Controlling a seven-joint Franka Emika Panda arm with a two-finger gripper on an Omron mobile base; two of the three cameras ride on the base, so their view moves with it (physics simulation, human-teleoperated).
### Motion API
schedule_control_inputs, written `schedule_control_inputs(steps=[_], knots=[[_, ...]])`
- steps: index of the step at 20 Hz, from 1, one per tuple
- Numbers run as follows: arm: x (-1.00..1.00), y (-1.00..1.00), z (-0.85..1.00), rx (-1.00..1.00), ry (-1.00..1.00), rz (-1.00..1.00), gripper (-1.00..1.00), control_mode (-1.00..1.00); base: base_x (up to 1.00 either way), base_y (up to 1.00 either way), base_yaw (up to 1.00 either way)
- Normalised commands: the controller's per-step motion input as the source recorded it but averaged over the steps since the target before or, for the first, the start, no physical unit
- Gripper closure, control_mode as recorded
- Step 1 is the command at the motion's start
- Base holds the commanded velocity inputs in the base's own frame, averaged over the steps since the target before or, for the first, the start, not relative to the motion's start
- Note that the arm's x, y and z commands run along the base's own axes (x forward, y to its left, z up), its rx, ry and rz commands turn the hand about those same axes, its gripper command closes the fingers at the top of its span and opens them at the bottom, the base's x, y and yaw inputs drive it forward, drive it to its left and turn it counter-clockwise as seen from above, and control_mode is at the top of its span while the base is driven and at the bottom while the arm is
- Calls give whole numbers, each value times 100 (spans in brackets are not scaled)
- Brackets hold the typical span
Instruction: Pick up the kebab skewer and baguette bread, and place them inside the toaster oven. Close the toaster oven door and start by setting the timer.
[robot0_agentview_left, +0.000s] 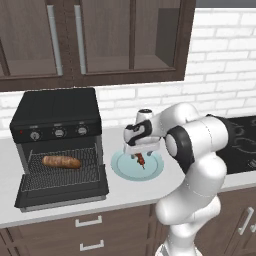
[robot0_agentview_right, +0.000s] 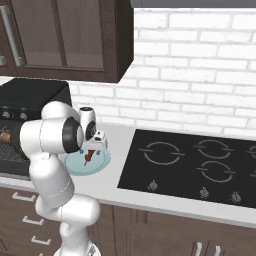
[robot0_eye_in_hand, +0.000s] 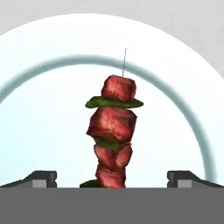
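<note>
- Currently my arm is folded over the counter, elbow high, wrist bent down, hand pointing straight at the pale blue plate (robot0_agentview_left: 121, 168).
- My pincer (robot0_agentview_left: 140, 159) sits just above the plate's middle; its fingertips (robot0_eye_in_hand: 41, 178) are spread wide, one on each side of the kebab skewer (robot0_eye_in_hand: 113, 139), not touching it.
- Kebab skewer is on the plate, near its middle, running straight away from my hand, bare stick tip at the far end.
- Can't tell whether the skewer lies flat or is tilted.
- Toaster oven (robot0_agentview_left: 57, 130) is left of the plate; toaster oven door (robot0_agentview_left: 62, 189) is dropped open, flat toward the counter edge.
- Baguette bread (robot0_agentview_left: 61, 162) lies on the wire rack (robot0_agentview_left: 85, 170) inside the oven, left of the plate.
- Black cooktop (robot0_agentview_right: 195, 167) is right of the plate.
</note>
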Motion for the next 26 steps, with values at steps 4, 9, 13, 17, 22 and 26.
schedule_control_inputs(steps=[4,9,13,17,22,26], knots=[[0,0,-40,0,0,0,-100,-100,0,0,0],[0,0,-38,0,0,0,-100,-100,0,0,0],[0,0,-22,0,0,0,100,-100,0,0,0],[0,0,0,0,0,0,100,-100,0,0,0],[0,0,-8,0,0,0,100,-100,0,0,0],[0,0,4,0,0,-4,100,-100,0,0,0]])
